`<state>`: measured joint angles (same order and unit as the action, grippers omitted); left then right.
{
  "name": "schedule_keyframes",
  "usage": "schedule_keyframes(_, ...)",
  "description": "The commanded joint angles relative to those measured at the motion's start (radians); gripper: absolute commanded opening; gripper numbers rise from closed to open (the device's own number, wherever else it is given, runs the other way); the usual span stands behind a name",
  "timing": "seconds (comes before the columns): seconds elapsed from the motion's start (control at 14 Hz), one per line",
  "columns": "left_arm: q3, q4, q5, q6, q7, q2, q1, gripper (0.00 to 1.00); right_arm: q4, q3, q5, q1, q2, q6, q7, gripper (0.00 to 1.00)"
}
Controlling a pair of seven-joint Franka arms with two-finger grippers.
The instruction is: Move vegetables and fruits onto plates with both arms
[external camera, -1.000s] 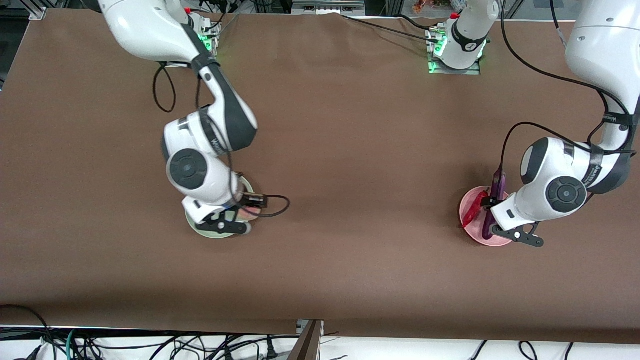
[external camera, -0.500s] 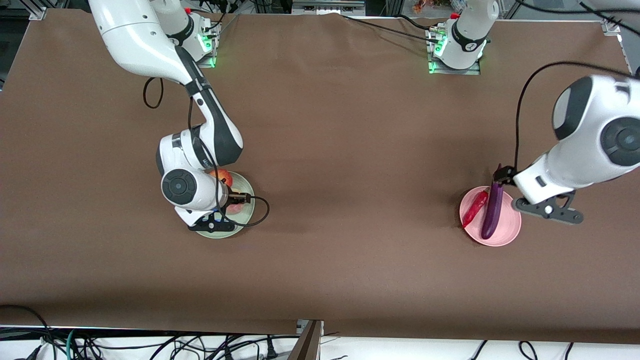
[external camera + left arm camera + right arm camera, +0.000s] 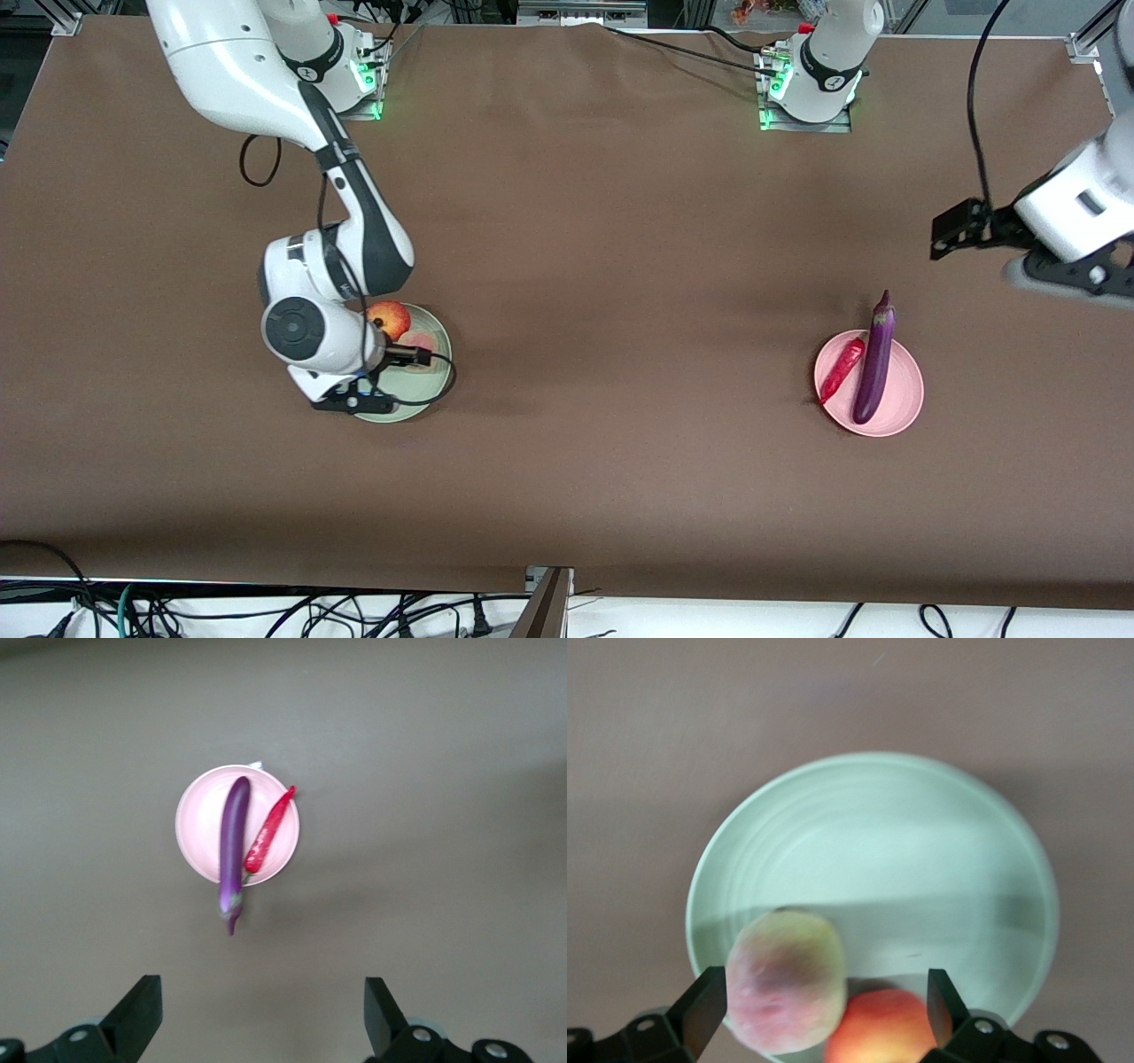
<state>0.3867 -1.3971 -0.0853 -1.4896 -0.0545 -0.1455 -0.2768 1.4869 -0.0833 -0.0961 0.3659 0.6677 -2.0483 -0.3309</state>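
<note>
The purple eggplant point(image 3: 873, 359) and the red chili pepper point(image 3: 841, 369) lie side by side on the pink plate point(image 3: 900, 400). The left wrist view shows the eggplant point(image 3: 234, 846), the chili point(image 3: 270, 827) and the plate point(image 3: 198, 826) from high up. My left gripper point(image 3: 1067, 276) is open and empty point(image 3: 261, 1014), raised over bare table toward the left arm's end. The pomegranate-like fruit point(image 3: 388, 317) and the peach point(image 3: 419, 342) sit on the pale green plate point(image 3: 427, 390). My right gripper point(image 3: 354, 403) hangs open point(image 3: 824, 1003) just over the peach point(image 3: 787, 979) and the red-yellow fruit point(image 3: 881, 1026) on that plate point(image 3: 904, 842).
The brown table cover point(image 3: 620, 310) lies bare between the two plates. The arm bases point(image 3: 806, 84) stand along the table's edge farthest from the front camera. Cables hang past the edge nearest to it.
My left gripper has let go of the eggplant, risen and drawn away from the pink plate toward its end of the table. My right gripper has come lower and opened wider.
</note>
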Motion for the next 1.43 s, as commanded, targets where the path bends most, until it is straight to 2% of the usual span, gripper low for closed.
schedule_keyframes(0.0, -0.228, -0.179, 0.074, -0.079, 0.025, 0.127, 0.170, 1.00, -0.007, 0.007, -0.013, -0.016, -0.077, 0.075, 0.012, 1.00)
schedule_keyframes(0.14, -0.287, -0.256, 0.076, -0.103, 0.033, 0.173, 0.252, 1.00, -0.005, 0.008, -0.013, -0.016, -0.160, 0.123, 0.009, 1.00)
schedule_keyframes(0.29, -0.348, -0.263, 0.078, -0.097, 0.018, 0.179, 0.304, 1.00, -0.005, 0.007, -0.013, -0.016, -0.258, 0.203, 0.010, 1.00)
schedule_keyframes(0.57, -0.342, -0.249, 0.072, -0.080, 0.031, 0.170, 0.304, 1.00, -0.004, -0.021, -0.013, -0.022, -0.433, 0.437, 0.018, 1.00)
schedule_keyframes(0.79, -0.345, -0.217, 0.070, -0.078, 0.025, 0.150, 0.303, 1.00, -0.004, -0.042, -0.011, -0.022, -0.532, 0.552, 0.062, 1.00)
schedule_keyframes(1.0, -0.347, -0.210, 0.070, -0.063, 0.028, 0.141, 0.303, 1.00, 0.003, -0.067, 0.002, -0.038, -0.589, 0.622, 0.177, 1.00)
schedule_keyframes(1.14, -0.347, -0.210, 0.070, -0.057, 0.030, 0.141, 0.303, 1.00, 0.001, -0.011, 0.009, -0.148, -0.597, 0.652, 0.254, 1.00)
schedule_keyframes(1.21, -0.348, -0.209, 0.070, -0.057, 0.030, 0.141, 0.303, 1.00, 0.003, 0.019, 0.034, -0.174, -0.605, 0.652, 0.269, 1.00)
schedule_keyframes(1.36, -0.351, -0.209, 0.072, -0.057, 0.024, 0.139, 0.297, 1.00, 0.016, 0.028, 0.050, -0.183, -0.620, 0.652, 0.274, 1.00)
